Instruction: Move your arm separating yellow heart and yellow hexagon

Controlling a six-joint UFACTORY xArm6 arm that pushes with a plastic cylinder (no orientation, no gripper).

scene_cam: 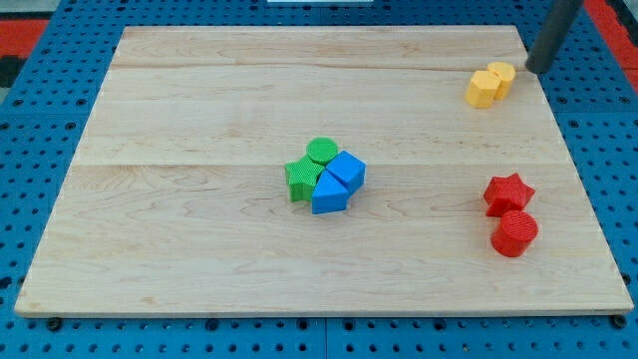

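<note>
Yellow heart and yellow hexagon sit together near the view's top right corner of the wooden board, touching each other, the heart a little higher and more to the right. Which yellow block is the heart I judge only from the outline, so I am not fully sure. My tip stands just beside the heart, on its right side, close to the board's edge; there are no jaws on this rod, so nothing opens or closes. To separate the pair well, I think the tip should not push straight from the right, because then both blocks would slide together. Better is to bring the tip to the seam between them, from the view's top, and push through it so one block goes left and the other stays. The green and blue cluster and the red blocks are well apart and should not be disturbed.
</note>
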